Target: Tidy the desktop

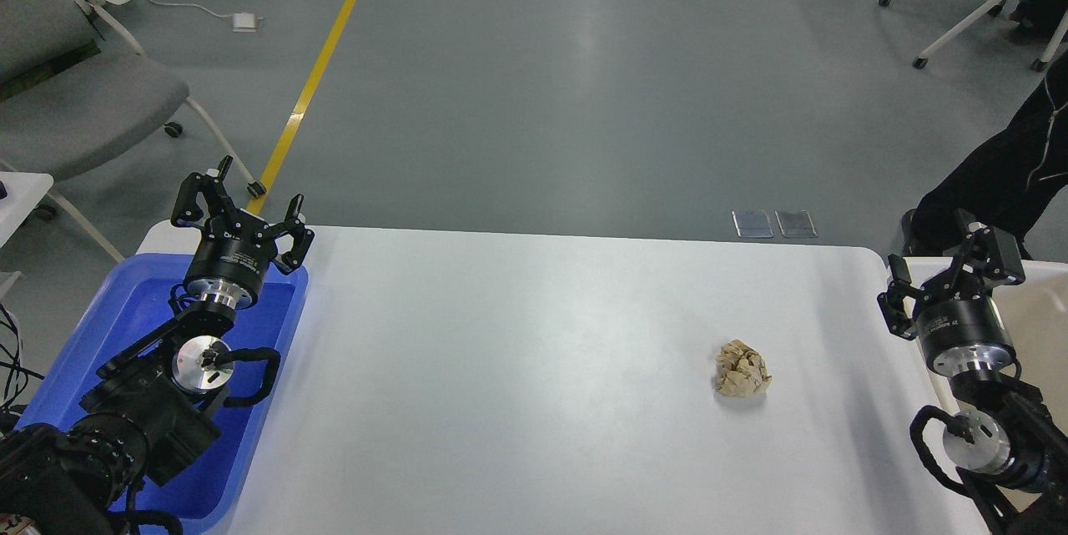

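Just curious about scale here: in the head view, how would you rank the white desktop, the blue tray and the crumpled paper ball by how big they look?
1. White desktop
2. Blue tray, partly hidden by the left arm
3. Crumpled brown paper ball, smallest by far

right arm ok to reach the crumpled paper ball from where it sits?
Probably yes. The crumpled paper ball lies alone on the desktop, left of the right gripper, whose fingers are open and empty. Bare tabletop lies between them, so nothing seems to block the way.
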`<state>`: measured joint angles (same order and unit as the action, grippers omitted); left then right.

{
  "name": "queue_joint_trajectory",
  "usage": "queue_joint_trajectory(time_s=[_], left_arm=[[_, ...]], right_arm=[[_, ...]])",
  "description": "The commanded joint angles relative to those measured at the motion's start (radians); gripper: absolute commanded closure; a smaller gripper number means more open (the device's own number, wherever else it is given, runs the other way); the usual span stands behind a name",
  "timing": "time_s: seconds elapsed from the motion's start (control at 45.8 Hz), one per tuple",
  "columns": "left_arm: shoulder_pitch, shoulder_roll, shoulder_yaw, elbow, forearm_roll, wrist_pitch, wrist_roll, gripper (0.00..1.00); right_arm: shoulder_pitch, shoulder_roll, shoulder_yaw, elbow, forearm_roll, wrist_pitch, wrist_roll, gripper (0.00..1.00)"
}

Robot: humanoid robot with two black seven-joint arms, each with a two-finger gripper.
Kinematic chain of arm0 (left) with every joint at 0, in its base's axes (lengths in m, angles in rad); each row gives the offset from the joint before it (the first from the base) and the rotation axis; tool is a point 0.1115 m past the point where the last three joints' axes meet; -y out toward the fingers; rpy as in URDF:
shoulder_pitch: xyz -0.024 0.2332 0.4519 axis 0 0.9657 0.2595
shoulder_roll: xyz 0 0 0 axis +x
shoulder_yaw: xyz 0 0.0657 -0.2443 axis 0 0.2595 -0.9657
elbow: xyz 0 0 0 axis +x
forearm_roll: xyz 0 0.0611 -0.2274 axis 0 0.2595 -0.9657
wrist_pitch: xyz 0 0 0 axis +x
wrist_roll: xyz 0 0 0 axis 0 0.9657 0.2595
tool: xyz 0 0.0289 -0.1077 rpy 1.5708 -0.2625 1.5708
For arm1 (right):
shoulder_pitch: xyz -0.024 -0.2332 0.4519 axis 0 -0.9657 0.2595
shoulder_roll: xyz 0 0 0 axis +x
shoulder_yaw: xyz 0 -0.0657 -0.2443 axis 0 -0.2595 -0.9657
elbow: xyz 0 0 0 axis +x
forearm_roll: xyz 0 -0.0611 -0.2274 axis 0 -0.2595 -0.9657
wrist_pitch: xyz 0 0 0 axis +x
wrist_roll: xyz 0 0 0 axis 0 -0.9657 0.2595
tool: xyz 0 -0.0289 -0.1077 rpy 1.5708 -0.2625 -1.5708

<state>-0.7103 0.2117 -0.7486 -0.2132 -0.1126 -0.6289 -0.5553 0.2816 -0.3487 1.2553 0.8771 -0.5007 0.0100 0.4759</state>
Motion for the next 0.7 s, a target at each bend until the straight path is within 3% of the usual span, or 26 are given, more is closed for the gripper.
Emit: queue_joint_trajectory(time_s=[0.0, 0.109, 0.393, 0.459, 0.59, 0.677], left_arm=[[0.0, 0.0, 0.0, 0.0, 0.001, 0.0, 0.0, 0.0], [0.0, 0.0, 0.0, 0.0, 0.001, 0.0, 0.0, 0.0], [0.0, 0.0, 0.0, 0.0, 0.001, 0.0, 0.0, 0.0], [0.0, 0.0, -0.002, 0.0, 0.001, 0.0, 0.0, 0.0], [0.0, 0.0, -0.002, 0.0, -0.001, 0.0, 0.0, 0.0], [0.0, 0.0, 0.0, 0.0, 0.001, 0.0, 0.0, 0.0]], right_arm=[[0.004, -0.033, -0.037, 0.006, 0.001, -0.019, -0.011, 0.0], [-0.005, -0.059, -0.1, 0.054, -0.001, -0.016, -0.022, 0.0], [0.002, -0.274, -0.33, 0.256, -0.005, -0.024, -0.043, 0.0], [0.033, -0.309, -0.373, 0.275, -0.007, -0.021, -0.086, 0.0], [0.122, -0.352, -0.461, 0.286, -0.007, -0.012, -0.223, 0.0], [0.207, -0.389, -0.545, 0.29, -0.005, -0.004, -0.281, 0.0]])
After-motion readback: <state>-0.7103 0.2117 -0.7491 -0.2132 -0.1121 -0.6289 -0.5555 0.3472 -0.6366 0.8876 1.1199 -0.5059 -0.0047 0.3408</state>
